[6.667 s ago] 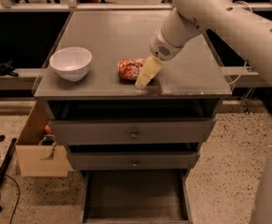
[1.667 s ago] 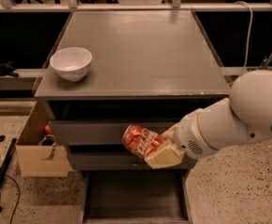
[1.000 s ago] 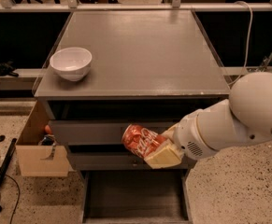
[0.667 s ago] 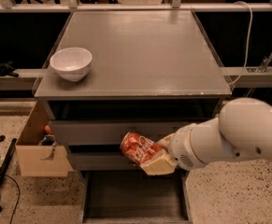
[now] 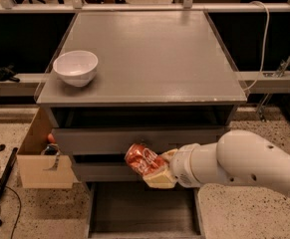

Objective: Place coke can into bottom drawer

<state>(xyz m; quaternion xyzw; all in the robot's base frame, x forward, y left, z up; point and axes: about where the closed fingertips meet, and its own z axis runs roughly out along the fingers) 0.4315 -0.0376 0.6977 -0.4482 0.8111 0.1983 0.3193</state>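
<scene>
**Materials & finishes, quick notes**

Held coke can (image 5: 143, 159): thin metal, glossy red w/ white script, skin dented & crinkled. The gripper (image 5: 154, 167) sits in front of the cabinet's lower drawer fronts, above the bottom drawer. It clamps the can w/ cream, matt, rubbery-looking pads (image 5: 160, 179). Arm (image 5: 244, 161): smooth white plastic shell, slight sheen. Bottom drawer (image 5: 144, 210): dark, matt floor; material unclear. Cabinet top (image 5: 149, 59): grey, smooth, satin finish w/ soft reflections. White bowl (image 5: 75, 67): glossy; ceramic or plastic, can't tell. Box (image 5: 40, 171) at cabinet's left side: plain brown cardboard, matt. Floor (image 5: 234, 213): speckled terrazzo type, polished look.
</scene>
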